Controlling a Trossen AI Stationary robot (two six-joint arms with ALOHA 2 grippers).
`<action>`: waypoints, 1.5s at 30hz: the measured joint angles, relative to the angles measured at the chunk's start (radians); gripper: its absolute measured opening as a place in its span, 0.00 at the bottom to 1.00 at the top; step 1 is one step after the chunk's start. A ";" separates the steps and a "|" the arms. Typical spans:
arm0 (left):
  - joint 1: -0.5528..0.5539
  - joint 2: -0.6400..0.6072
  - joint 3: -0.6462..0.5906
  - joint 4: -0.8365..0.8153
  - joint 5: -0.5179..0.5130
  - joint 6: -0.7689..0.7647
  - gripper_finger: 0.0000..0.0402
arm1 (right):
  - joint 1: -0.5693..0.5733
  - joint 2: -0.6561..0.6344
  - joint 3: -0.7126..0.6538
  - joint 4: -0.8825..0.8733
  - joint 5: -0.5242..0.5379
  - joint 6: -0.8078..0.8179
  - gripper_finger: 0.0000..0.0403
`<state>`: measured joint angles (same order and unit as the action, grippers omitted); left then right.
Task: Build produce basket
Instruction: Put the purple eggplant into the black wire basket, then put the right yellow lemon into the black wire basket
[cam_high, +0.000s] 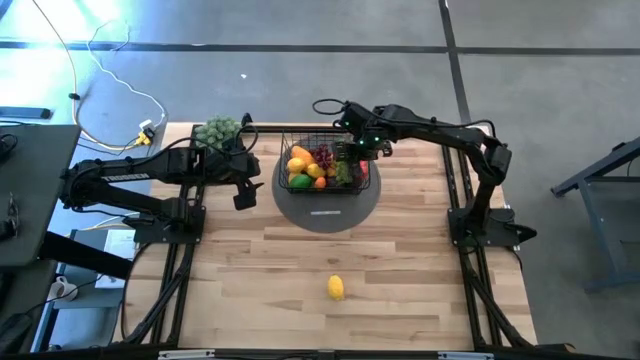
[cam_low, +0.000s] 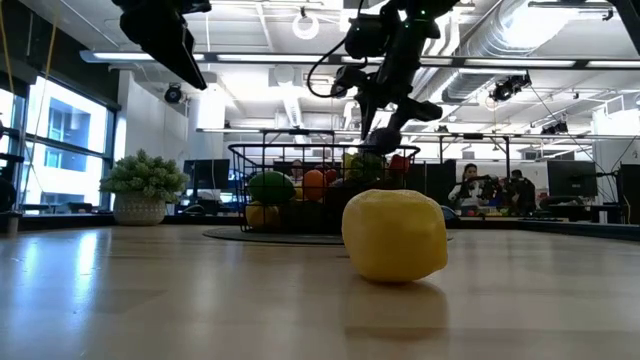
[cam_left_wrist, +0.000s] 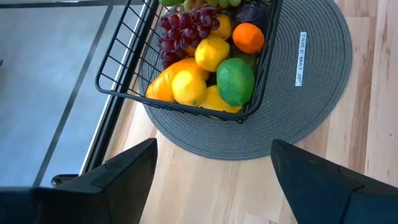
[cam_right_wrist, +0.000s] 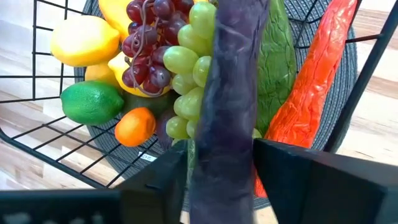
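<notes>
Right gripper (cam_right_wrist: 221, 171) over the basket (cam_high: 300, 140), fingers either side of the purple eggplant (cam_right_wrist: 233, 93); clamped or releasing, cannot tell. Risk: eggplant tips onto green grapes (cam_right_wrist: 189, 68), rolls out. Left gripper (cam_left_wrist: 211, 168) spread, basket ahead.

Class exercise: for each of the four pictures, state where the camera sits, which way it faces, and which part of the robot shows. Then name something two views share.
High: above the table, facing straight down; both arms, basket.
Low: at table-top height, facing level across; lemon nearest, arms entering from above.
Left wrist: on the left arm, facing the basket on its grey mat; open left gripper.
Right wrist: over the basket; right gripper, eggplant between its jaws.
Shared: both wrist views show the lime.
</notes>
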<state>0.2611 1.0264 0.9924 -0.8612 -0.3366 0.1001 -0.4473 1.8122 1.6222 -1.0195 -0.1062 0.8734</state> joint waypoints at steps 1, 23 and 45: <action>0.000 0.000 0.000 0.000 0.000 0.000 0.76 | -0.002 0.000 0.000 0.000 0.000 0.000 0.42; 0.000 0.000 0.000 -0.001 0.115 -0.060 0.76 | 0.124 -0.073 0.000 0.013 0.090 0.102 0.58; -0.117 0.000 0.000 -0.002 0.168 -0.255 0.76 | 0.599 -0.073 0.000 0.045 0.214 0.551 0.58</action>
<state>0.1436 1.0264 0.9924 -0.8627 -0.1681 -0.1550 0.1518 1.7390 1.6218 -0.9742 0.1074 1.4240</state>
